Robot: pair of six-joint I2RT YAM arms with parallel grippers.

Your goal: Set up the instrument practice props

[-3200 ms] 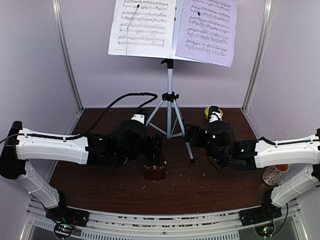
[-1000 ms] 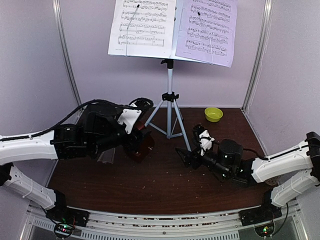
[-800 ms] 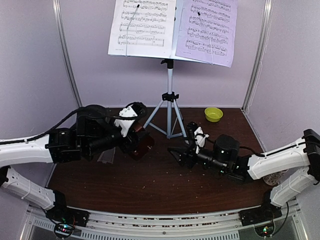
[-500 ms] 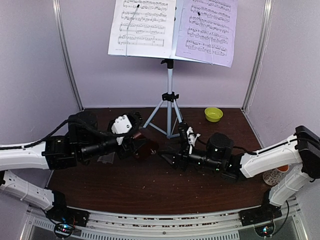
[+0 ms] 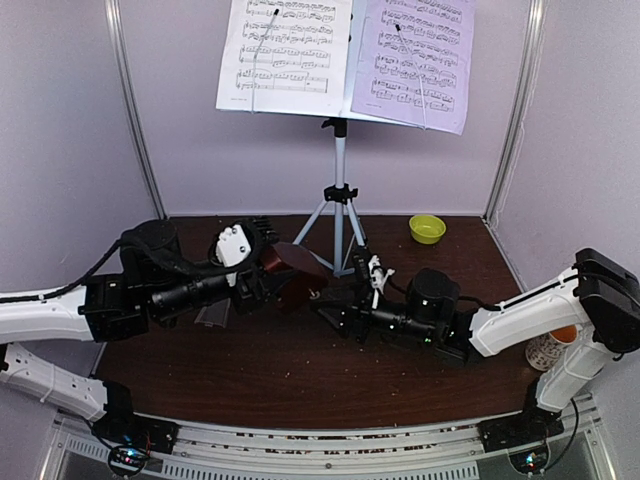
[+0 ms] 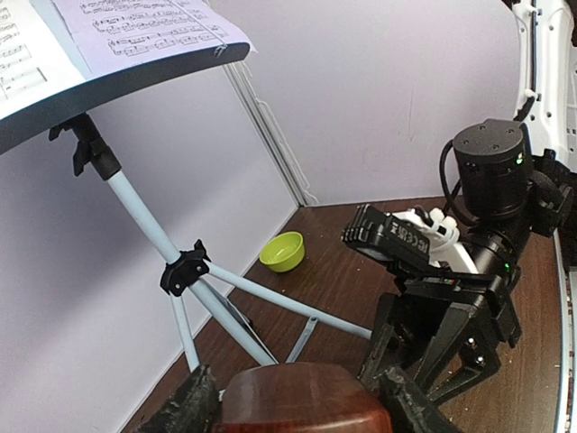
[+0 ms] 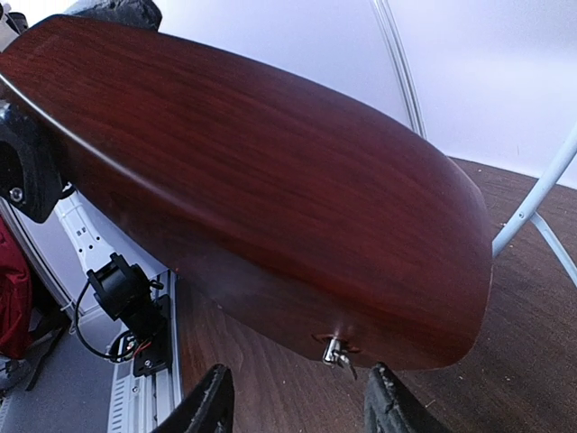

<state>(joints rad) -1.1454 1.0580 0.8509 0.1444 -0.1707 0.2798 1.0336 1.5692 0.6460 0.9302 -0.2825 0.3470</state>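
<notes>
The left claw (image 5: 268, 287) is clamped on the dark red metronome (image 5: 297, 272). It holds the metronome tipped over, up off the desk (image 5: 350, 375). The right claw (image 5: 330, 308) is just beside the metronome, with its fingers apart and nothing between them. The music stand (image 5: 340, 205) is at the back of the desk. A white sheet (image 5: 285, 50) and a purple sheet (image 5: 415, 60) sit on it.

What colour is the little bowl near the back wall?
The bowl is yellow-green, and it shows clearest in the top external view.
</notes>
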